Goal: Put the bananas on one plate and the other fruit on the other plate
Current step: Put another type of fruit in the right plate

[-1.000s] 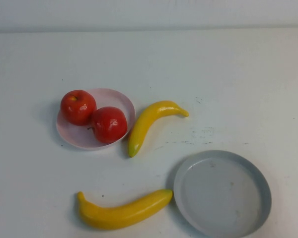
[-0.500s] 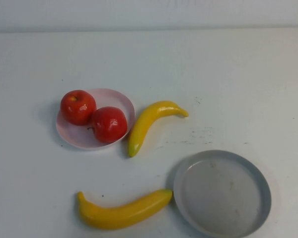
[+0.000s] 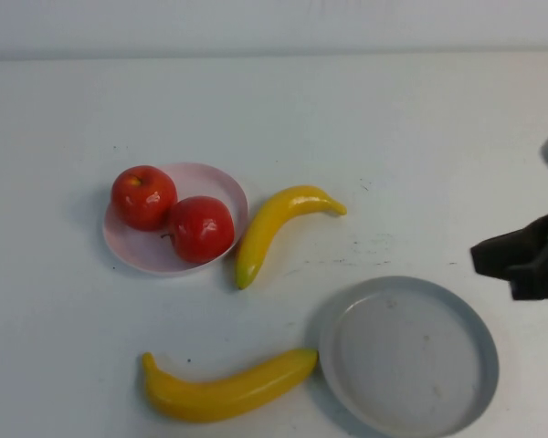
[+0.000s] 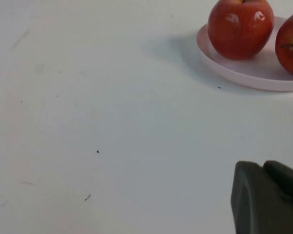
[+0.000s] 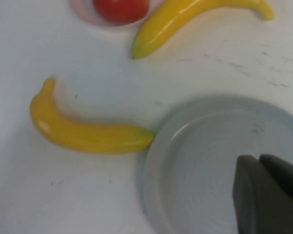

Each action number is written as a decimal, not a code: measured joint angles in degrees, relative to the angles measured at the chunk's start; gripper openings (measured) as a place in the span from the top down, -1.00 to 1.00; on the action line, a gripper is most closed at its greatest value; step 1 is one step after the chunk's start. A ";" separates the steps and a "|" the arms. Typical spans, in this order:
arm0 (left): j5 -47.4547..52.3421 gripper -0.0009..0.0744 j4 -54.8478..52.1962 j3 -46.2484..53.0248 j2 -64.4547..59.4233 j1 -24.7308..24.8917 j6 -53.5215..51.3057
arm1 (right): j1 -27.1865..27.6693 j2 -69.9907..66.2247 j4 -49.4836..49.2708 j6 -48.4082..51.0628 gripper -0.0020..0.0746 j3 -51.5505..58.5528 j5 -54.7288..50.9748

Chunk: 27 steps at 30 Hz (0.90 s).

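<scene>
Clenched and empty, the right gripper (image 3: 521, 260) is seen at the table's right edge, just above the grey plate (image 3: 408, 355). Nearest, one banana (image 3: 226, 387) touches that plate's rim and could be nudged away. Farther off, the second banana (image 3: 276, 224) lies beside the pink plate (image 3: 221, 187) holding both apples (image 3: 144, 196); a careless reach could roll them. The left gripper (image 4: 268, 200) is parked shut. No writing is seen.

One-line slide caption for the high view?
Two apples on pink plate, bananas beside empty grey plate; shut right gripper enters.
</scene>
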<state>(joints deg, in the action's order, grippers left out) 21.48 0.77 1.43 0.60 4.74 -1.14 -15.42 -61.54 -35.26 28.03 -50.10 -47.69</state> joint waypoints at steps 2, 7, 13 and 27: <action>0.00 0.97 0.00 0.00 0.00 0.00 0.00 | -4.22 -2.81 1.46 0.89 0.99 -1.57 0.11; 0.00 0.97 0.00 0.00 0.00 0.00 0.00 | -15.25 -10.10 7.31 3.85 0.99 -5.64 1.10; 0.00 0.97 0.00 0.00 0.00 0.00 0.00 | -27.50 -20.34 14.30 8.53 0.92 -11.99 1.19; 0.00 0.97 0.00 0.00 0.00 0.00 0.00 | -31.76 -37.26 15.00 29.29 -0.23 -22.26 -0.94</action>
<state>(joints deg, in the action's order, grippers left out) 21.48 0.77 1.43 0.60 4.74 -1.14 -47.18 -98.80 -20.26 57.32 -72.37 -48.63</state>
